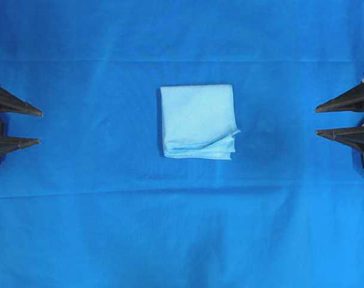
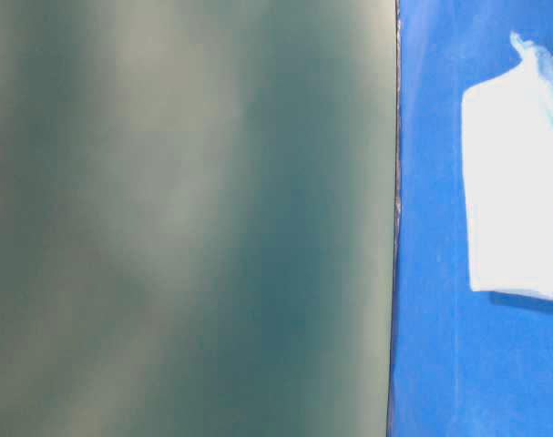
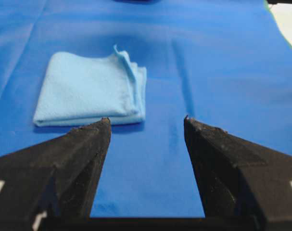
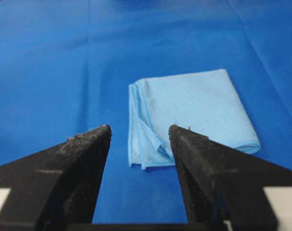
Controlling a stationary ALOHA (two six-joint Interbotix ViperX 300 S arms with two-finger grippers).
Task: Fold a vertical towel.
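— Black fingers fill the bottom of both wrist views: the left pincer stands wide with nothing between its jaws, and the right pincer stands wide and empty too.

— And the towel?

— It lies well ahead of each pincer, about midway between the two, flat on the royal-blue sheet that covers the counter. From the left pincer it sits ahead and off to the left; from the right pincer, ahead and slightly right. Neither touches it.

— How would it handle?

— Light and limp, I judge. It is a soft microfiber cloth, already lying in several layers as a near square, with loose edges fanned out and one corner lifted on one side. It would sag from any single grip and the layers could slide apart.

— Where to take hold, then?

— At the stitched corners or the fanned edge, pinching all the layers together; the smooth folded edge offers little to catch.

— Any containers?

— None in view. The table-level view is mostly blocked by a blurred grey-green surface.
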